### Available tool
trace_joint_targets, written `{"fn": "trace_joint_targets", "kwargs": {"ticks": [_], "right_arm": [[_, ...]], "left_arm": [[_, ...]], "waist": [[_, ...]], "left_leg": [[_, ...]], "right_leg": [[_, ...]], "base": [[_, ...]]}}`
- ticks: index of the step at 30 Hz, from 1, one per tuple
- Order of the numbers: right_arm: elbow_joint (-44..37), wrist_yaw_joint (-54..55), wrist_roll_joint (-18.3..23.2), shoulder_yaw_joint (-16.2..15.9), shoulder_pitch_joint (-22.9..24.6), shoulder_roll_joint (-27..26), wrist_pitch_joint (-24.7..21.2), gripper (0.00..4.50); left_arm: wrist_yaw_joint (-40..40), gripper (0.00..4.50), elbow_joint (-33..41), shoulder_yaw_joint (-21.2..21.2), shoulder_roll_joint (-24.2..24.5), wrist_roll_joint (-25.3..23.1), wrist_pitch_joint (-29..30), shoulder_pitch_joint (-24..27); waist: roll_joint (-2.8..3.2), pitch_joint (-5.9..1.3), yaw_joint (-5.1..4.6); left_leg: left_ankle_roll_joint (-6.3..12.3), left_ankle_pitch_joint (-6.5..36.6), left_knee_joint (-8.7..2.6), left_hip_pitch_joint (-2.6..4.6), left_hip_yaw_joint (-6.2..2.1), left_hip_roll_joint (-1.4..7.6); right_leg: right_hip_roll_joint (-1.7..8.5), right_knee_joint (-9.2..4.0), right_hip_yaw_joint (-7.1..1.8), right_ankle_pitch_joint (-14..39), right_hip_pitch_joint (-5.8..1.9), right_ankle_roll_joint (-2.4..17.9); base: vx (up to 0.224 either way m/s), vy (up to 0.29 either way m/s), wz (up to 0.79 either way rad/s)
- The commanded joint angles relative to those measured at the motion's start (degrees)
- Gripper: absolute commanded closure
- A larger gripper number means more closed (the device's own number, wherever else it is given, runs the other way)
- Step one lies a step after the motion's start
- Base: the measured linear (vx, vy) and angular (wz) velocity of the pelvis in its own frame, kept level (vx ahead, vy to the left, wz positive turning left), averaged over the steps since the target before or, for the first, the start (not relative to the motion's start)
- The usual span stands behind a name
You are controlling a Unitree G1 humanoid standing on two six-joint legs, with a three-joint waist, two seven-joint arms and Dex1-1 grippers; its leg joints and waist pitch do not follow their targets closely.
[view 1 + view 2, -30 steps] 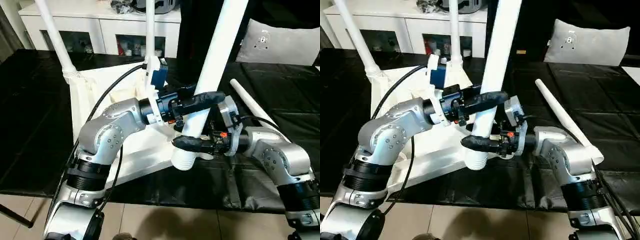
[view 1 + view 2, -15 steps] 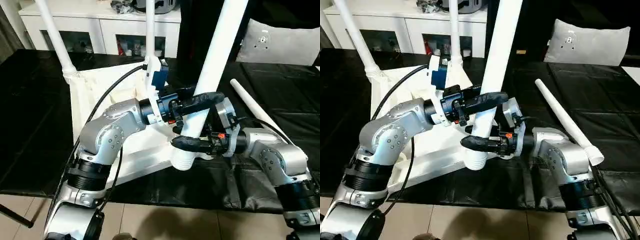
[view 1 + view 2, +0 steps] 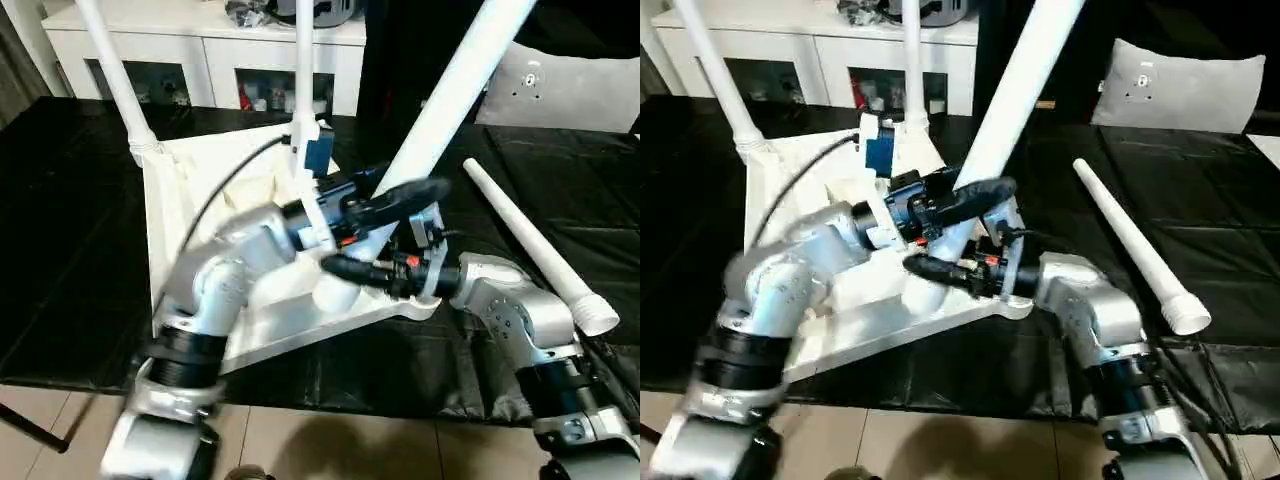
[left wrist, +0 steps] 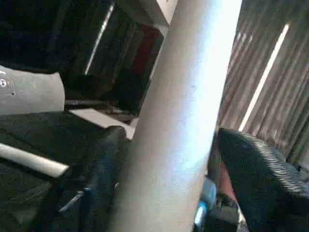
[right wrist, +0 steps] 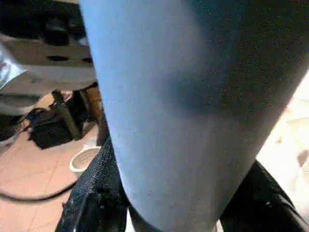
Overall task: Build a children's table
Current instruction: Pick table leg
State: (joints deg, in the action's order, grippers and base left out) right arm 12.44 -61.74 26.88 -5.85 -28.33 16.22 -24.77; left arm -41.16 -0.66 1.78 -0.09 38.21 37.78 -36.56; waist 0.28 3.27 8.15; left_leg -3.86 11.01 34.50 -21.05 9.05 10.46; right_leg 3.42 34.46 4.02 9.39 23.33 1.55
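On black sheeting (image 3: pixel 90 240) the upturned table top (image 3: pixel 200 190) lies, and the third leg (image 3: pixel 440 100) has tilted toward its near socket, the left gripper (image 3: pixel 385 200) now spread wider, the right gripper (image 3: pixel 350 275) pinching it low.

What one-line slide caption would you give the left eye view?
Both grippers, left and right, steer a tilted white leg toward the upturned tabletop's near corner.
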Motion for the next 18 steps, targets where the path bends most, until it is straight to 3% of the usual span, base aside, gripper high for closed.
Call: {"fn": "trace_joint_targets", "kwargs": {"ticks": [1, 2, 3, 7, 9, 10, 12, 14, 15, 16, 17, 18], "right_arm": [[1.24, 5.28, -0.31, 2.37, -0.16, -0.85, -1.28, 2.61], [0.61, 6.35, -0.17, 3.17, 0.38, -0.71, -1.52, 2.61], [-0.50, 6.92, -0.28, 3.67, 1.31, -0.04, -1.71, 2.61], [-1.92, 7.74, 0.19, 4.63, 2.53, 0.54, -2.32, 2.61], [-4.37, 8.03, 0.47, 5.75, 4.81, 1.98, -2.53, 2.61], [-6.39, 9.26, 0.08, 7.29, 6.85, 3.10, -1.96, 2.61], [-7.56, 11.72, -1.37, 8.45, 8.13, 3.84, -1.20, 2.61], [-7.89, 14.38, -3.16, 9.11, 8.72, 4.44, -0.63, 2.62], [-8.10, 17.64, -5.94, 9.58, 9.45, 5.50, 0.26, 2.62], [-8.17, 18.05, -6.28, 9.63, 9.56, 5.66, 0.34, 2.62], [-8.73, 20.52, -7.44, 10.55, 10.12, 6.23, 0.14, 2.62], [-9.03, 21.92, -7.76, 11.27, 10.34, 6.28, -0.10, 2.62]], "left_arm": [[2.49, 1.11, 2.53, -0.25, -4.41, 5.55, 1.25, -2.17], [3.94, 1.11, 1.57, -2.00, -4.75, 6.07, 0.63, -2.50], [5.37, 1.11, 0.42, -3.74, -4.69, 6.18, -0.32, -2.89], [5.83, 1.11, -0.27, -4.23, -3.68, 5.23, -0.59, -2.85], [5.27, 1.11, -1.23, -3.23, -1.24, 1.16, -0.85, -2.10], [4.38, 1.11, -2.40, -1.04, 1.60, -3.68, -2.10, -1.06], [3.87, 1.11, -2.89, 0.59, 3.48, -6.45, -3.44, -0.01], [3.38, 1.11, -2.98, 2.88, 5.38, -9.29, -5.07, 0.86], [2.57, 1.11, -3.42, 7.59, 8.99, -14.37, -7.61, 2.09], [2.51, 1.11, -3.51, 8.29, 9.52, -15.08, -7.96, 2.25], [2.26, 1.11, -4.39, 12.46, 12.48, -19.17, -9.65, 3.09], [2.10, 1.11, -4.93, 14.62, 13.92, -21.19, -10.35, 3.53]], "waist": [[-0.35, -4.27, -0.08], [-0.57, -4.24, -0.08], [-0.25, -4.23, 0.01], [-0.48, -4.19, -0.03], [0.40, -4.22, -0.19], [0.59, -4.25, -0.16], [0.22, -4.23, -0.26], [0.56, -4.22, -0.44], [0.75, -4.30, -0.33], [0.77, -4.24, -0.43], [0.30, -4.21, -0.48], [0.64, -4.20, -0.51]], "left_leg": [[2.30, 5.98, -3.47, -0.01, -0.22, 2.18], [2.38, 6.16, -3.44, -0.01, -0.19, 2.11], [2.35, 6.15, -3.51, 0.08, -0.23, 2.02], [2.58, 6.33, -3.62, 0.00, -0.27, 1.96], [2.58, 6.47, -3.67, 0.11, -0.42, 2.07], [2.61, 6.54, -3.72, 0.17, -0.48, 2.00], [2.52, 6.22, -3.71, 0.19, -0.39, 1.86], [1.83, 6.47, -3.74, 0.08, -0.37, 1.77], [1.45, 6.69, -3.81, 0.29, -0.54, 1.91], [1.28, 6.88, -3.88, 0.30, -0.51, 1.97], [1.23, 7.38, -3.93, 0.39, -0.43, 1.96], [1.12, 7.48, -3.97, 0.43, -0.46, 2.02]], "right_leg": [[4.49, -3.90, -2.52, 14.46, -3.70, 9.34], [4.54, -4.14, -2.45, 14.70, -3.69, 9.57], [4.39, -4.31, -2.45, 15.55, -3.67, 8.96], [4.22, -4.39, -2.38, 16.50, -3.70, 7.67], [4.05, -4.51, -2.41, 15.95, -3.59, 6.97], [3.98, -4.43, -2.42, 15.22, -3.66, 6.58], [3.93, -4.55, -2.50, 16.00, -3.63, 5.20], [4.02, -4.79, -2.37, 17.98, -3.61, 4.90], [4.13, -4.84, -2.35, 19.05, -3.46, 4.51], [4.02, -4.87, -2.40, 19.17, -3.34, 4.28], [4.01, -4.93, -2.42, 19.60, -3.28, 4.04], [4.01, -4.62, -2.54, 18.90, -3.18, 4.19]], "base": [[0.000, 0.000, 0.00], [0.000, 0.000, 0.00], [0.000, 0.000, 0.00], [0.000, 0.000, 0.00], [0.000, 0.000, 0.00], [0.000, 0.000, 0.00], [0.000, 0.000, 0.00], [0.000, 0.000, 0.00], [0.000, 0.000, 0.00], [0.000, 0.000, 0.00], [0.000, 0.000, 0.00], [0.000, 0.000, 0.00]]}}
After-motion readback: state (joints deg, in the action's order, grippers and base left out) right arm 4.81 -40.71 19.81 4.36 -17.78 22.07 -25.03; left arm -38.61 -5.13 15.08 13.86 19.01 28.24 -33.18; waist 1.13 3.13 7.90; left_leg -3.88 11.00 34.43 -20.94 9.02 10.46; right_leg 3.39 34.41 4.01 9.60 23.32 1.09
